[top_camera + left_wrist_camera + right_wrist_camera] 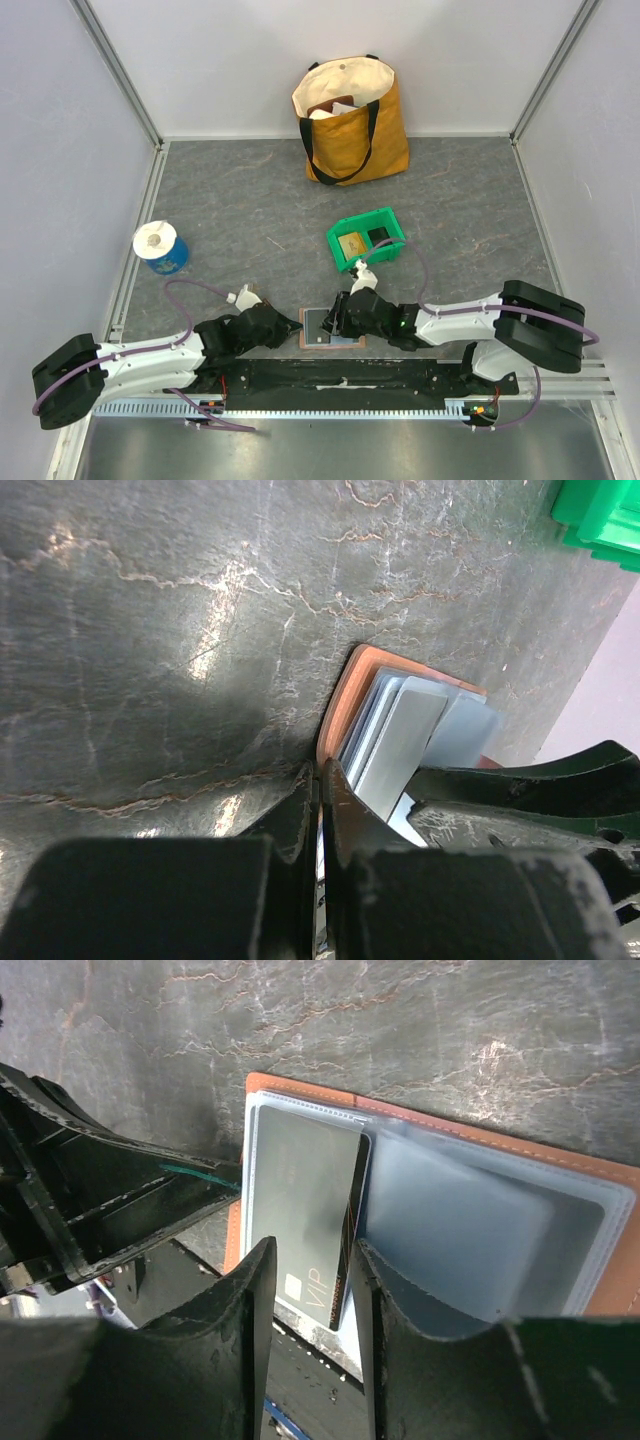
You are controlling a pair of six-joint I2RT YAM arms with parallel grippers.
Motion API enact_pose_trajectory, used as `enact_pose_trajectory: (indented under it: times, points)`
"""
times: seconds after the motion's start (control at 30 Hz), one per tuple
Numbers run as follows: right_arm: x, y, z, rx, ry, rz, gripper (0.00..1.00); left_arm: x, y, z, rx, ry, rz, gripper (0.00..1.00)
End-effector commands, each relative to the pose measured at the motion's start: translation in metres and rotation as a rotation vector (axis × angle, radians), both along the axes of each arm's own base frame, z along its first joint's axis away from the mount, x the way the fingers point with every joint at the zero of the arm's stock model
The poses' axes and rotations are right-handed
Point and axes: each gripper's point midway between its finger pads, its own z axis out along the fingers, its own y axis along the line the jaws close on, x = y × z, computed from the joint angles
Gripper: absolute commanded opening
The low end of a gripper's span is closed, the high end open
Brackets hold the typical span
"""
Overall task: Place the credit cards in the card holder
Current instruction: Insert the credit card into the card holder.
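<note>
We are recording the card holder (330,328) lying open and flat on the desk (230,200). The left pincer (320,775) is holding its fingers together at the card holder's left edge; we cannot tell whether the cover is pinched. The right pincer (313,1250) is hanging over the card holder with fingers apart, straddling 1 dark credit card (300,1200) sitting partway inside a clear sleeve. It is not gripping that card. A green bin (336,243) is sitting just beyond the card holder.

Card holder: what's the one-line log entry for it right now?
card holder open | left gripper shut on its edge | right gripper open over dark card lying on holder
</note>
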Motion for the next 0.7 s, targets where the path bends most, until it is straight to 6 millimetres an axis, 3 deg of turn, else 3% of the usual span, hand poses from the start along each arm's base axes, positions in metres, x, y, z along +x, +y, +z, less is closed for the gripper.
enact_pose_trajectory:
  times: [0.0, 0.27, 0.37, 0.53, 0.57, 0.67]
  points:
    - [-0.001, 0.022, 0.015, -0.002, -0.036, 0.068, 0.4, -0.009, 0.022, -0.027, 0.111, 0.051, 0.013, 0.02]
    - [-0.003, 0.041, 0.027, -0.086, -0.087, 0.122, 0.39, -0.008, 0.02, -0.023, 0.107, 0.041, 0.008, 0.02]
    - [0.0, 0.037, 0.026, -0.114, -0.1, 0.11, 0.26, -0.007, 0.021, -0.023, 0.112, 0.04, 0.009, 0.02]
    - [0.011, 0.024, 0.032, -0.171, -0.155, 0.067, 0.25, -0.007, 0.022, -0.022, 0.119, 0.036, 0.011, 0.02]
    - [0.013, 0.017, 0.031, -0.193, -0.161, 0.056, 0.27, -0.007, 0.022, -0.022, 0.12, 0.035, 0.01, 0.02]
    - [0.018, 0.006, 0.038, -0.212, -0.188, 0.021, 0.48, -0.007, 0.022, -0.021, 0.122, 0.032, 0.01, 0.02]
